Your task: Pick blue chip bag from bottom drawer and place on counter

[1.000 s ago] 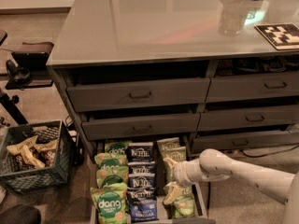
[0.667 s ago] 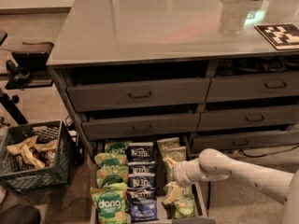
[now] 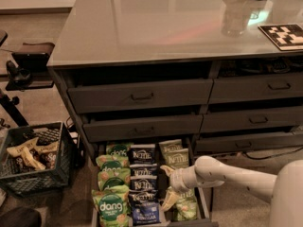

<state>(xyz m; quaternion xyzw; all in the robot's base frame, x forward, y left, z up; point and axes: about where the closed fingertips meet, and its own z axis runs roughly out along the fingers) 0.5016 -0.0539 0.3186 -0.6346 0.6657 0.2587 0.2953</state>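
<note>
Grey glossy counter (image 3: 156,27) on top of the cabinet, bottom drawer (image 3: 204,206) pulled out below it with three columns of bags. The gripper (image 3: 165,187) hangs low over the olive-green Kettle bags (image 3: 176,157) in the drawer, jaws spread apart one above the other, nothing clamped that I can see. Nearest blue chip bag (image 3: 142,186) lies flat in the middle column just beside the gripper, with the dang bags (image 3: 111,205) one column further off.

Gripper (image 3: 166,187) above bottom drawer (image 3: 204,206), right column
</note>
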